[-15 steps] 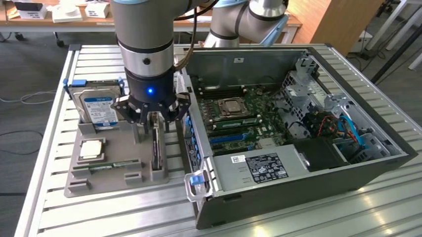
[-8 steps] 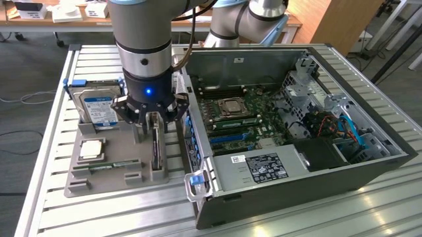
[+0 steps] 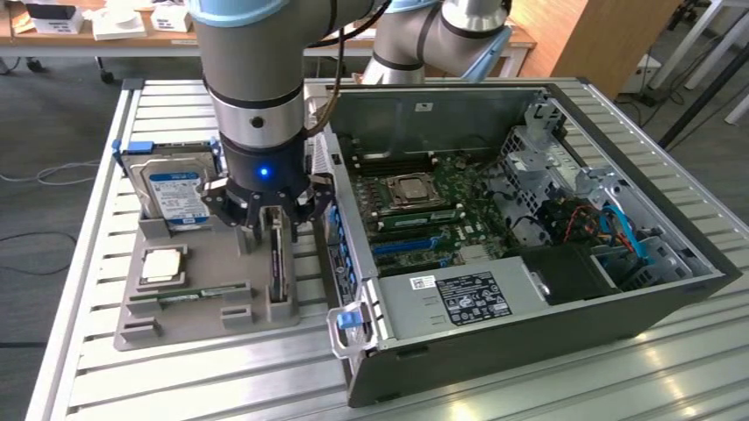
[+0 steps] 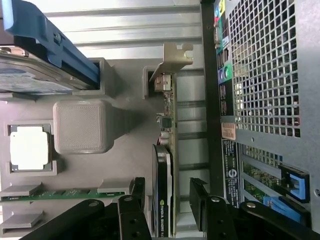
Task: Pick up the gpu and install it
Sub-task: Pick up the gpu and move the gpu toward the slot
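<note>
The gpu (image 3: 277, 263) stands on edge in a slot of the grey holder tray (image 3: 175, 326), beside the open computer case (image 3: 655, 298). In the wrist view the gpu (image 4: 165, 145) is a dark card with a green board edge, and its pale metal bracket (image 4: 175, 56) is at the far end. My gripper (image 3: 272, 226) hangs straight over the card's upper end. It is open, and the black fingers (image 4: 137, 192) stand on either side of the card with a gap on each side. My gripper (image 4: 167, 192) holds nothing.
On the same tray sit a silver hard drive with a blue label (image 3: 174, 189), a square processor (image 3: 161, 263) and a green memory stick (image 3: 188, 296). The case's motherboard (image 3: 422, 215) lies exposed, with the power supply (image 3: 468, 298) in front. The case's rear grille (image 4: 265, 65) is close to the card.
</note>
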Robot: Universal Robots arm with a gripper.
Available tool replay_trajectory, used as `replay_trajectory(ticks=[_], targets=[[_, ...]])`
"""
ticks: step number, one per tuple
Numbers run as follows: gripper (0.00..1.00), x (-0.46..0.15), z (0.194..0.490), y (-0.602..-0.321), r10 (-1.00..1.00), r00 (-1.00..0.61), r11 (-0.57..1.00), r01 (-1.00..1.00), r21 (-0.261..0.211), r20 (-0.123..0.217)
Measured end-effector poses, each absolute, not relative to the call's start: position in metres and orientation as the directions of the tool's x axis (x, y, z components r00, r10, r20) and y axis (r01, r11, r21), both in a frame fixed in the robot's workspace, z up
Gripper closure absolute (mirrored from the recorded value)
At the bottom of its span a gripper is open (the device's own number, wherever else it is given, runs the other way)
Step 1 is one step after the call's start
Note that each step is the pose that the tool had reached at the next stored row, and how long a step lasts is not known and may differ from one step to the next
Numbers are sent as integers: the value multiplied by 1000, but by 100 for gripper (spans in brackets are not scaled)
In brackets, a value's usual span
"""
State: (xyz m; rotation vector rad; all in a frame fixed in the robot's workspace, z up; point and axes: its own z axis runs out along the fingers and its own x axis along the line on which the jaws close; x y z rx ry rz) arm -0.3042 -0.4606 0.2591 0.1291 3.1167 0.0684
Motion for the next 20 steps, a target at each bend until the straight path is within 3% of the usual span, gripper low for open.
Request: replay_trajectory(ticks=[20], targets=[[51, -306, 238, -461, 83, -996, 996, 82, 44, -16]])
